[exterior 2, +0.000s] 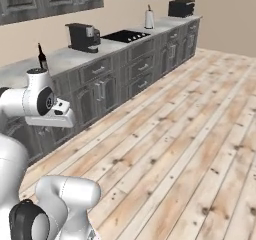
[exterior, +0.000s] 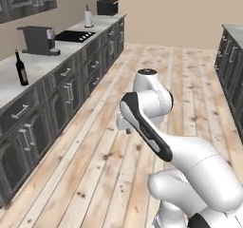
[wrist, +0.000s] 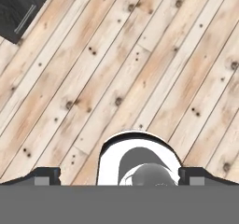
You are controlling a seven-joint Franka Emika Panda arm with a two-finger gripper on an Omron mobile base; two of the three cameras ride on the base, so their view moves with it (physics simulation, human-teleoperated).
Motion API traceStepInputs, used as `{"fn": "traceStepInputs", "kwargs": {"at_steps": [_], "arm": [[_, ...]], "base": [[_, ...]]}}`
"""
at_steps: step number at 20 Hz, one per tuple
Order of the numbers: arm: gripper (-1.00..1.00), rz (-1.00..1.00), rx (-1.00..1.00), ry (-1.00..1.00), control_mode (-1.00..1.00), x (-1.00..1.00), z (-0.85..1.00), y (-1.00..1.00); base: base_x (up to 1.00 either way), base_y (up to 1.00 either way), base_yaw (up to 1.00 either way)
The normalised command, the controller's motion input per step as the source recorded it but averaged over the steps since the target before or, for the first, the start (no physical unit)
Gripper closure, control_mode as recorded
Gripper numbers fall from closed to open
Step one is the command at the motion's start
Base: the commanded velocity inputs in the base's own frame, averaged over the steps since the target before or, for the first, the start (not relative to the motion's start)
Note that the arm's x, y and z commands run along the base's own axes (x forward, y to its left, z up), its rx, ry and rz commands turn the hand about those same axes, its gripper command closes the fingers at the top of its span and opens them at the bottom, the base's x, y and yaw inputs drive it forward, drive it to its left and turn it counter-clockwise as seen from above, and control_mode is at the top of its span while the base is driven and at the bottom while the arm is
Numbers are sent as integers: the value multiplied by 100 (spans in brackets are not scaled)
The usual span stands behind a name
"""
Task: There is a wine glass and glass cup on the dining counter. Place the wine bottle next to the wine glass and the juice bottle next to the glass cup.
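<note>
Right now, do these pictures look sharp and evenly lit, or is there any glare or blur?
Left base view: soft, even light, no glare, the wine bottle a little fuzzy on the wall counter. Right base view: equally flat, distant items slightly soft. Hand view: floor planks crisp, no harsh shadows.

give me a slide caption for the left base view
White arm folded over a plank floor, with the wine bottle standing on the wall counter near a coffee machine.
</note>
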Motion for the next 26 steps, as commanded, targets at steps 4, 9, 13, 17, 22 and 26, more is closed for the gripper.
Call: {"fn": "traceStepInputs", "kwargs": {"at_steps": [4, 9, 13, 17, 22, 26], "arm": [[-100, 0, 0, 0, 100, 0, 0, 0], [-100, 0, 0, 0, 100, 0, 0, 0], [-100, 0, 0, 0, 100, 0, 0, 0], [-100, 0, 0, 0, 100, 0, 0, 0], [-100, 0, 0, 0, 100, 0, 0, 0], [-100, 0, 0, 0, 100, 0, 0, 0]], "base": [[94, 8, 0], [94, 4, 1], [94, 4, 17], [90, 2, 28], [83, 0, 36], [79, 0, 40]]}}
